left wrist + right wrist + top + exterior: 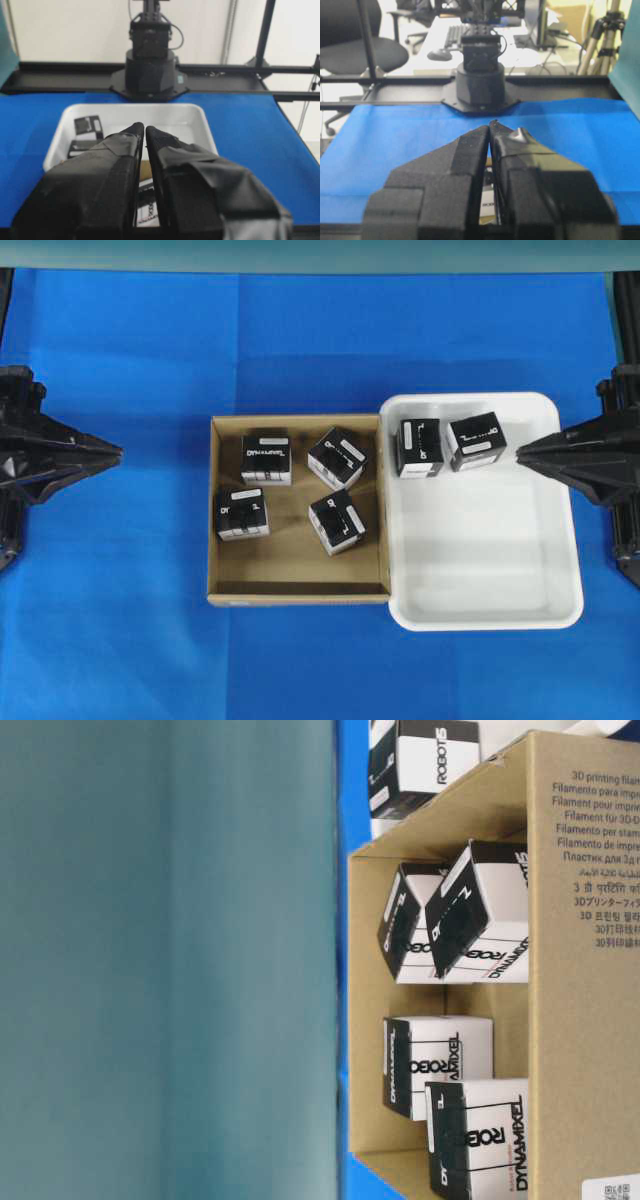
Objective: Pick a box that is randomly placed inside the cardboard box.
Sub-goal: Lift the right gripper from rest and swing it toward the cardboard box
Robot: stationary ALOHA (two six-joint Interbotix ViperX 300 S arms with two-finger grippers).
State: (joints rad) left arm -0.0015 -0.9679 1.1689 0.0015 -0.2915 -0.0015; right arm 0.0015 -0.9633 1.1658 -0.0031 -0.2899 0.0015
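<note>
The brown cardboard box (pixel 297 593) sits mid-table with several black boxes with white labels inside, among them one at the back left (pixel 266 458), one at the back right (pixel 337 457) and one at the front right (pixel 337 521). The table-level view shows the cardboard box wall (pixel 580 1020) and the boxes inside (pixel 437 1060). My left gripper (pixel 116 451) rests far left of the cardboard box, shut and empty, its tips (pixel 145 128) touching. My right gripper (pixel 521 456) is shut and empty at the tray's right rim, tips (pixel 490 125) together.
A white plastic tray (pixel 490 560) adjoins the cardboard box on the right and holds two more black cartons (pixel 418 447) (pixel 476 441) at its back. Blue cloth (pixel 120 620) covers the table. The opposite arm bases (pixel 150 65) (pixel 481 75) stand at the table ends.
</note>
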